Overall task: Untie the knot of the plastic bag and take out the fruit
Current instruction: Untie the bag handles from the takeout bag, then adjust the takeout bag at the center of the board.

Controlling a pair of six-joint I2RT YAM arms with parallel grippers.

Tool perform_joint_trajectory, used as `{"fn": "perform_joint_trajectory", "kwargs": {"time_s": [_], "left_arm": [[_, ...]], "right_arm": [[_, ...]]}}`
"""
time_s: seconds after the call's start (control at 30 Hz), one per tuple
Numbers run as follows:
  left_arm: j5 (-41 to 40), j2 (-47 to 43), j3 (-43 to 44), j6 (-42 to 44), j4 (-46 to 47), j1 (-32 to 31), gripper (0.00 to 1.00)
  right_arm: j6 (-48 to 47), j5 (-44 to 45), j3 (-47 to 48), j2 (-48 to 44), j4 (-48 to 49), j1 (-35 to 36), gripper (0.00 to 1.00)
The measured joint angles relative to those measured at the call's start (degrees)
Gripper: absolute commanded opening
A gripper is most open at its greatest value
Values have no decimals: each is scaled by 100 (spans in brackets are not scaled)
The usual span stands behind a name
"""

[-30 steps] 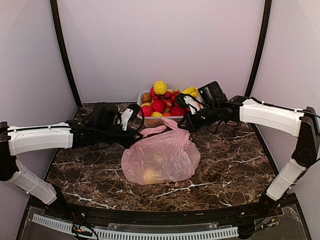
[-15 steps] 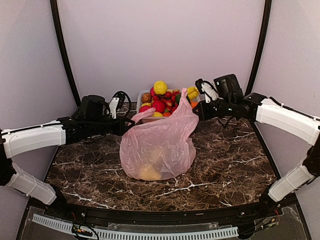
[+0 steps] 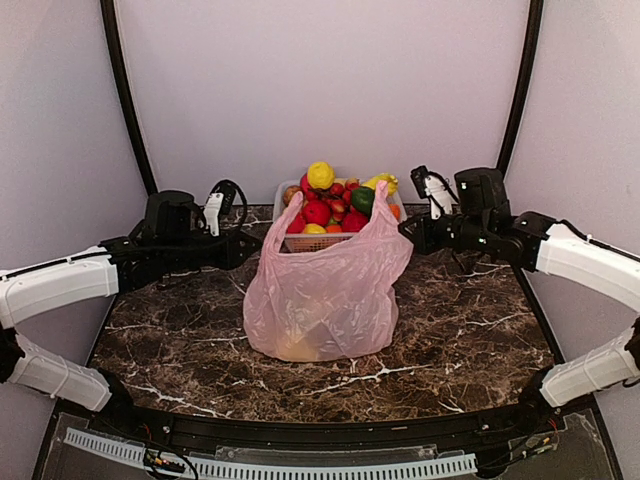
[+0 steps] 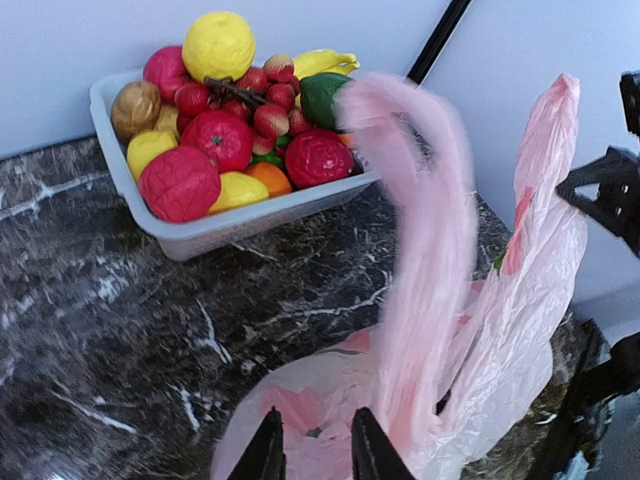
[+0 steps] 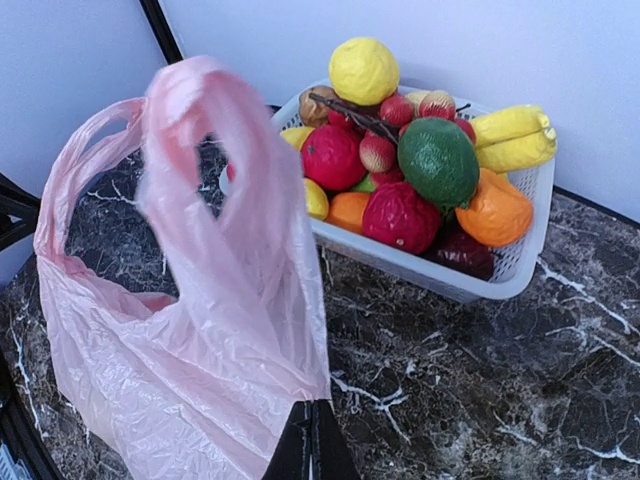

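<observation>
Dark marbled worktop (image 3: 450, 340) carries the thin, translucent pink plastic bag (image 3: 320, 290) at its middle, just in front of a white basket (image 4: 230, 222) of toy fruit (image 4: 215, 140); its film looks light, limp and slippery, so take it high on a handle loop (image 5: 250, 230). Your right gripper (image 5: 312, 445) reaches in high, jaws clenched on one loop of the bag. Your left gripper (image 4: 315, 450) stretches in level, jaws slightly parted, grasping nothing.

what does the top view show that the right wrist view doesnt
Only the top view: the left arm and right arm whole, and a yellowish fruit low inside the plastic bag. Only the right wrist view: the right fingers shut on pink film, close up. Both: the bag standing with handles up, and the white basket of piled fruit.
</observation>
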Motion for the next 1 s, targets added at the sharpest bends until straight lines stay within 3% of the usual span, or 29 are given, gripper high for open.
{"fn": "perform_joint_trajectory", "kwargs": {"time_s": [0.17, 0.33, 0.47, 1.0], "left_arm": [[258, -48, -4, -70, -529, 28, 60], [603, -42, 428, -162, -1123, 31, 78], [837, 87, 1117, -177, -1287, 31, 88], [1556, 2221, 3445, 487, -1976, 31, 95]], "right_arm": [[52, -282, -232, -48, 55, -11, 62], [17, -385, -199, -284, 170, -11, 84], [-31, -374, 74, -262, 129, -13, 90], [-96, -210, 1705, 1150, -186, -11, 87]]}}
